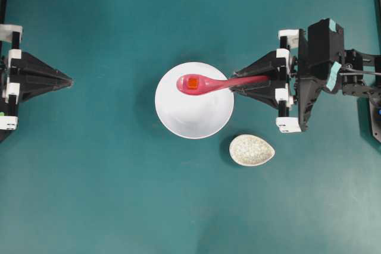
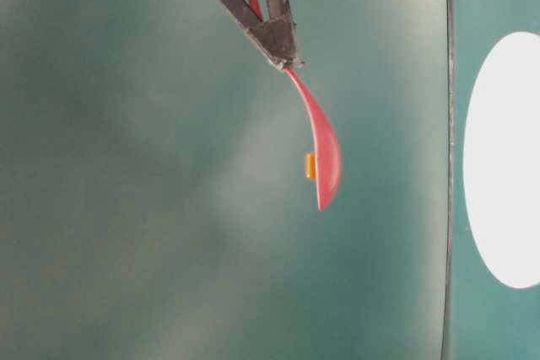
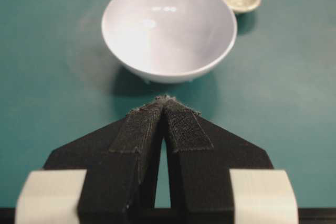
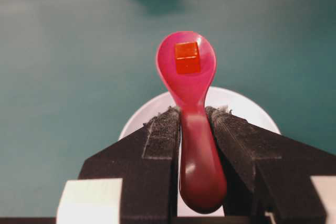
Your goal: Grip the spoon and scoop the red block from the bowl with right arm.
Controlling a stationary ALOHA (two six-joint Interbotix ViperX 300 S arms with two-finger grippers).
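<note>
Between the right gripper's (image 4: 193,116) padded fingers (image 4: 163,135) sits the spoon (image 4: 190,93) handle, clamped from both sides at partial width. Farther out, the red block (image 4: 187,57) rests loose in the spoon, raised above the bowl (image 4: 247,109); any tilt or jolt would likely tip it off. Left gripper (image 3: 164,103) rests pinched closed, empty.

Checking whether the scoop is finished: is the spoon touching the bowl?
Apart. The left wrist view shows the bowl empty, with no spoon in or on it. In the right wrist view the right hand holds the spoon lifted above it.
</note>
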